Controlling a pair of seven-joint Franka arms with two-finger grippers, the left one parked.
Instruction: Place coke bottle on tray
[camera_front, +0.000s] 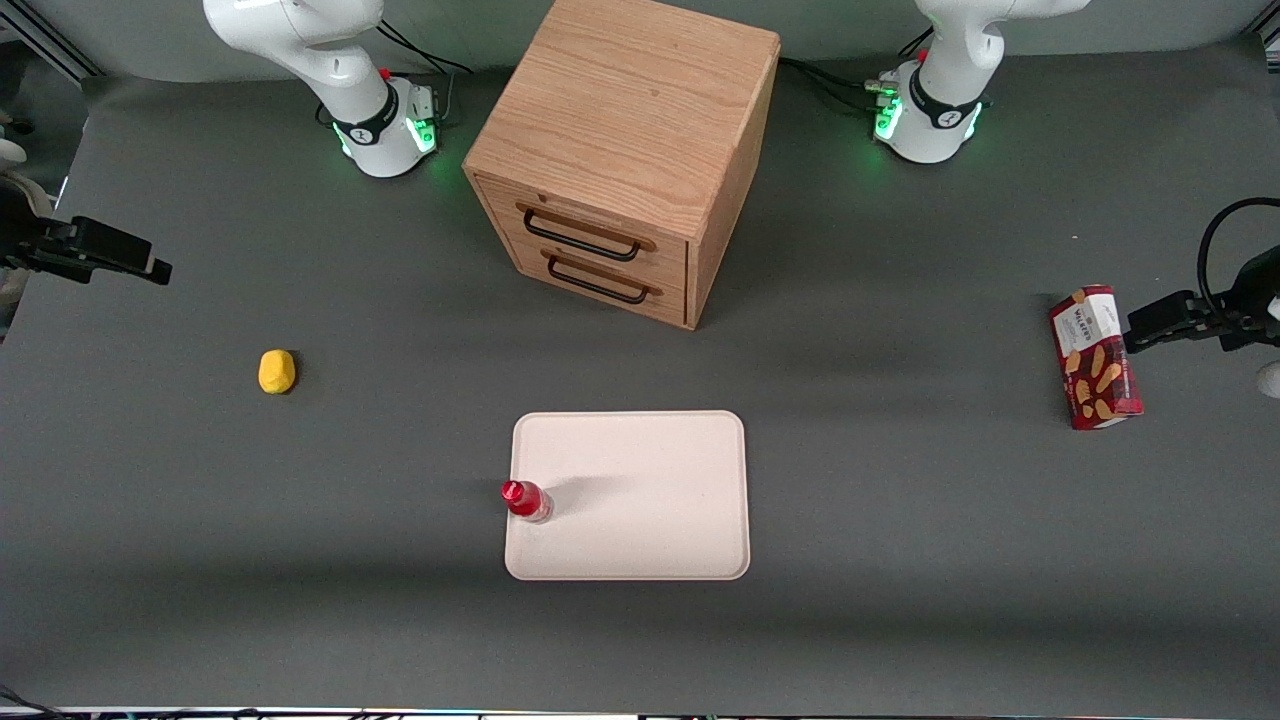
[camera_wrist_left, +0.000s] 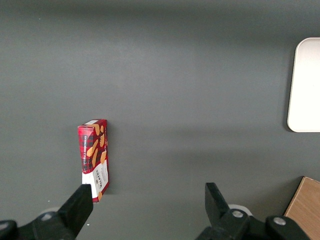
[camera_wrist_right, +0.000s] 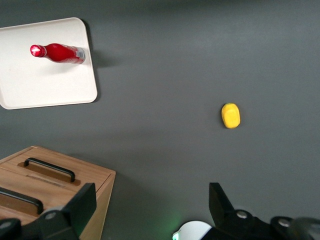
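The coke bottle (camera_front: 526, 500) is small, slim and red with a red cap. It stands upright on the tray (camera_front: 650, 470), just inside the rim nearest the working arm's end. The tray is a large flat pale cream-pink rectangle near the front camera. The bottle (camera_wrist_right: 62, 52) and the tray (camera_wrist_right: 40, 85) also show in the right wrist view, and a corner of the tray (camera_wrist_left: 305, 90) shows in the left wrist view. My right gripper (camera_front: 150, 268) is raised far toward the working arm's end of the table, well away from bottle and tray. It (camera_wrist_right: 151, 200) is open and empty.
A wooden two-drawer cabinet (camera_front: 620, 150) stands farther from the front camera than the tray. A yellow lump (camera_front: 276, 371) lies on the grey table between my gripper and the tray. A dark red snack box (camera_front: 1095, 357) lies toward the parked arm's end.
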